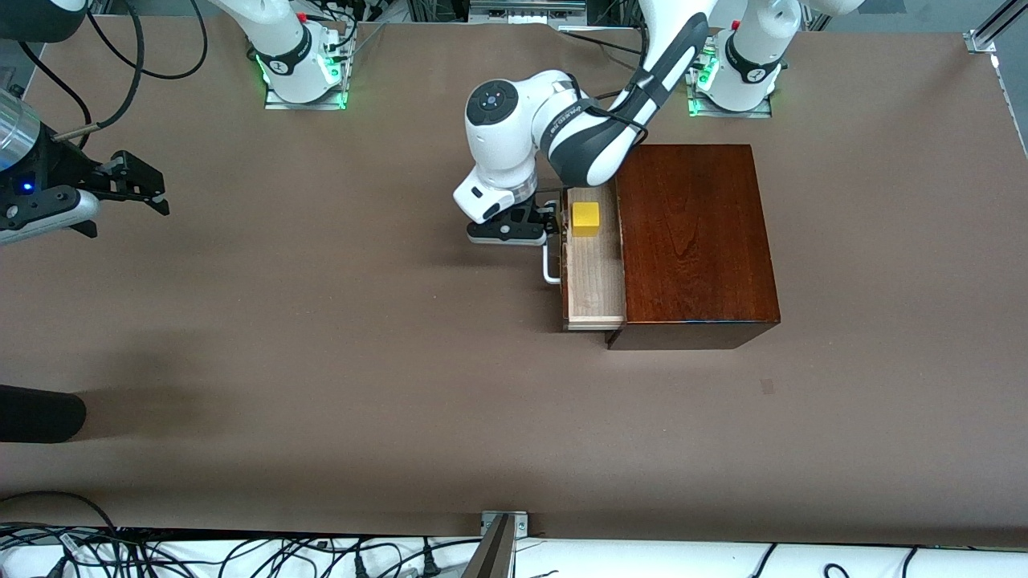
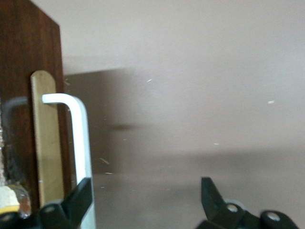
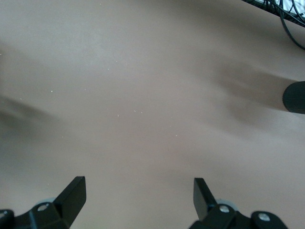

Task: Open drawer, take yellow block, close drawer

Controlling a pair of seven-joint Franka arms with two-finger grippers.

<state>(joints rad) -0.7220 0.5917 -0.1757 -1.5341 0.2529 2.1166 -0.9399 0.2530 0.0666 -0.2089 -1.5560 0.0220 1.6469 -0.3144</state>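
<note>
The drawer (image 1: 595,277) stood pulled out, the yellow block (image 1: 585,218) in its end farther from the camera. The left gripper (image 1: 552,221), jaws spread and empty, sat beside the handle (image 1: 549,267), just beside the block. The right gripper (image 1: 157,195) waited, open, well apart.

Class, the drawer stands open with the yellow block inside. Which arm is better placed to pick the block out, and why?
Left. Its claw hangs open at the drawer handle, right beside the yellow block. The right claw, also open, waits over bare table at the right arm's end.
</note>
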